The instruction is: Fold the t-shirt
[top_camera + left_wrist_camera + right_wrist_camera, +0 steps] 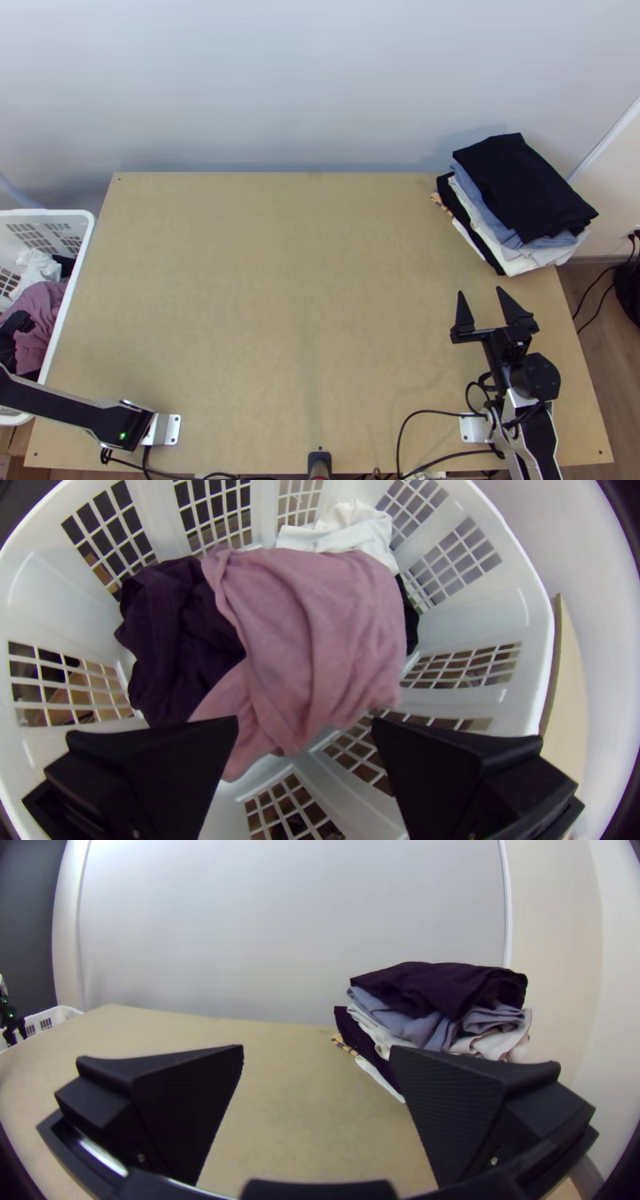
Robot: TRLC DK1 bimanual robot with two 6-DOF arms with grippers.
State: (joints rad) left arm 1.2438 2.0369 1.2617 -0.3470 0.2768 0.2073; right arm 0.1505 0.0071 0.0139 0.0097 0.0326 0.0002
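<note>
Glossy, smooth plastic at nine o'clock, that was the basket (48, 212), and matt cloth in it, the pink garment (313, 627)! Smooth, matt wood formed the table (280, 280); two o'clock, matt cloth made the stack (520, 184)!

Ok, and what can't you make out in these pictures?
- Basket: outer side cut off by top view's left edge.
- Pink cloth: bunching hides its shape, left wrist view.
- Dark cloth: partly under pink one, left wrist view.
- Folded stack: upper layers hide lower ones' middles, top view.

Left pincer (18, 323) gapes wide, pointing down; right pincer (480, 290) gapes wide, pointing forward
</note>
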